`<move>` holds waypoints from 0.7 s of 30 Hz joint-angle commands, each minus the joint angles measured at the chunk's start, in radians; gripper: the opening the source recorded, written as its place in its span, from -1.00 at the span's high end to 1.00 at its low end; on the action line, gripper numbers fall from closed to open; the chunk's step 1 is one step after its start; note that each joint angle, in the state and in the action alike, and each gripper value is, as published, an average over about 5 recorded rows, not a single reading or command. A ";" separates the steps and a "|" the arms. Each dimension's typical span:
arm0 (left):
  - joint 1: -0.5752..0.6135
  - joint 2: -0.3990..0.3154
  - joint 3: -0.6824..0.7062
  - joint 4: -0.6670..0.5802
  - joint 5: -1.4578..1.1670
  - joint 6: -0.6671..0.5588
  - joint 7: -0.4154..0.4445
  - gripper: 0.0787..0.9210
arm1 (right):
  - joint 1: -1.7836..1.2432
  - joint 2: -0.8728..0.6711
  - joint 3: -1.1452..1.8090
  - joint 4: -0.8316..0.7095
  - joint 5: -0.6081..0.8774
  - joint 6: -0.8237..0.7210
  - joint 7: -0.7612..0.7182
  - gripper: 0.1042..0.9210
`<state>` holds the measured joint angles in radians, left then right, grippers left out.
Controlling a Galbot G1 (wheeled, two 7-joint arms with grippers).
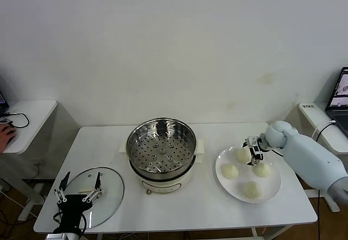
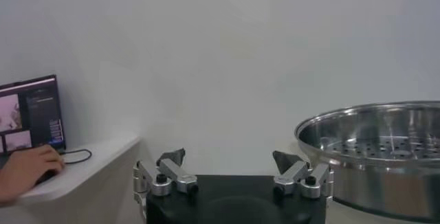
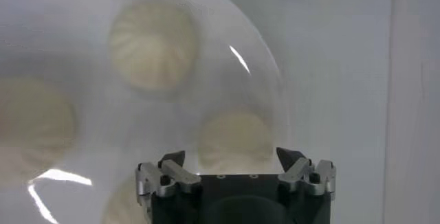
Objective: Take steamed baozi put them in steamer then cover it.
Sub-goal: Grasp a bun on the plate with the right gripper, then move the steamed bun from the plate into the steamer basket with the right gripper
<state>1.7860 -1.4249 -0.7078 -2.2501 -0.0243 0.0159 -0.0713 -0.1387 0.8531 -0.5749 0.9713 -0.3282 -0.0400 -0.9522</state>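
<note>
With the right hand (image 1: 253, 154) spread over the plate (image 1: 273, 191), lower it squarely around one baozi (image 1: 242, 155), pinch gently, then carry it to the steamer (image 1: 161, 147) mid-desk.

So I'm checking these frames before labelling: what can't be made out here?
- Head view: the steamer base controls are too small to read.
- Right wrist view: the right end effector body cuts off the nearest baozi; the plate is blurred.
- Left wrist view: the cover is out of frame below the left end effector.
</note>
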 commanded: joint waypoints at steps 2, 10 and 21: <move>-0.001 0.000 -0.001 0.002 0.000 0.000 0.000 -0.77 | 0.008 0.022 -0.009 -0.028 -0.014 0.005 0.011 -0.49; 0.001 0.001 -0.002 0.000 -0.001 -0.003 -0.002 -0.77 | 0.012 0.016 -0.008 -0.017 -0.012 0.004 0.004 -0.16; 0.004 0.008 0.005 0.005 -0.004 -0.003 -0.002 -0.77 | 0.197 -0.168 -0.103 0.239 0.176 -0.025 -0.072 -0.17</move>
<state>1.7886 -1.4169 -0.7011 -2.2461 -0.0286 0.0127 -0.0732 -0.0022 0.7490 -0.6530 1.1176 -0.2137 -0.0635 -1.0066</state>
